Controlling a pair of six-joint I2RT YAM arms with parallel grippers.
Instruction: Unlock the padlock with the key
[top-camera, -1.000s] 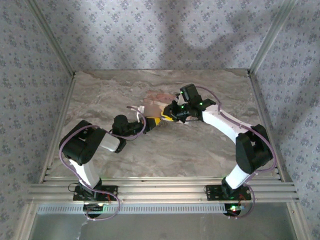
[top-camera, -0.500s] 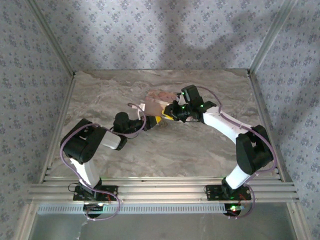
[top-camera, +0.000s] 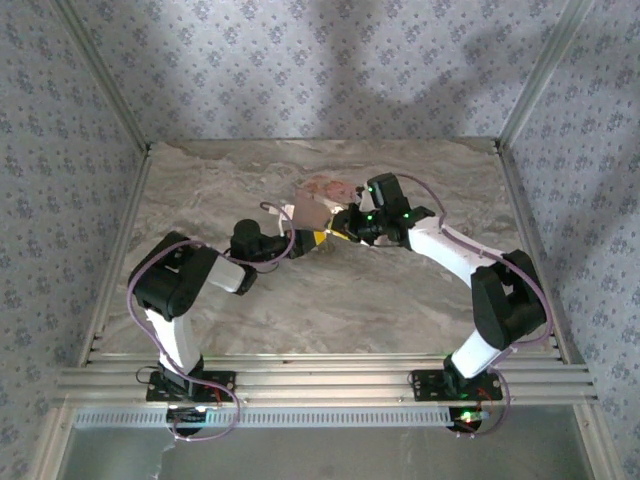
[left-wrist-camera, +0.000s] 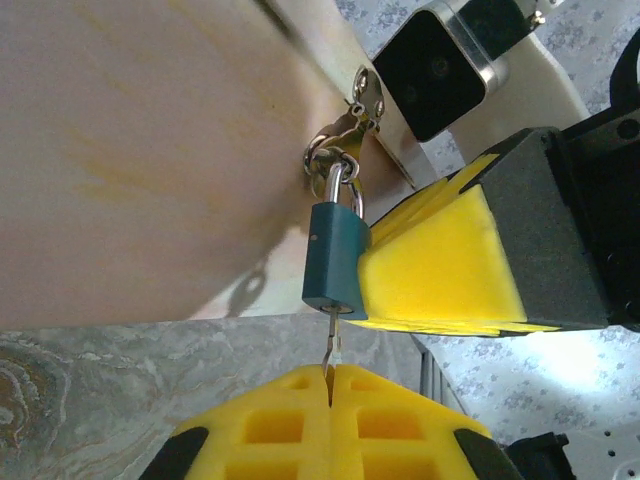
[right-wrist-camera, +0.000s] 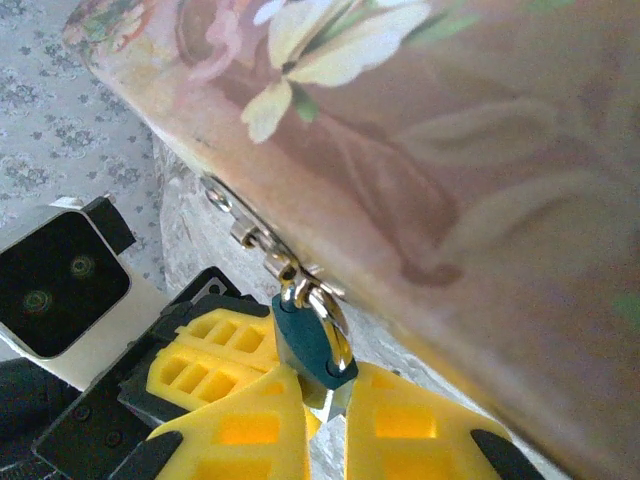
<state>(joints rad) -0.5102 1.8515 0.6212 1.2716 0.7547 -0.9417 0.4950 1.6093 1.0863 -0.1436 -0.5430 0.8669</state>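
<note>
A: How many locks hung on the pink floral box (top-camera: 312, 207)?
B: One. A single small blue padlock (left-wrist-camera: 335, 258) was hooked through the ring of the box's one metal hasp (left-wrist-camera: 366, 92) and dangled just off the box's edge.
A: And keys?
B: One as well. Only the thin silver blade of the key (left-wrist-camera: 329, 345) showed. It stood straight under the padlock and its tip met the lock's base, on the side away from the box.
A: What had hold of it?
B: The left gripper (left-wrist-camera: 330, 395). Its two yellow pads were pressed flat together with the blade pinched in the seam between them, so it was clamped on the key.
A: And the other one?
B: The right gripper (right-wrist-camera: 322, 392) faced it across the hasp. In its own wrist view, its two yellow fingers sat one on each side of the padlock's lower body, gripping it. From the left wrist, one of those fingers (left-wrist-camera: 430, 265) lay against the padlock's side.
A: So two grippers, both busy?
B: Two, each closed on something, nose to nose at the box's hasp. From above, both sat at the box's near edge, the left one toward its left and the right one toward its right.
A: Anything else by the box?
B: The marbled table (top-camera: 300, 310) below it. I couldn't tell whether the lock had sprung open.
</note>
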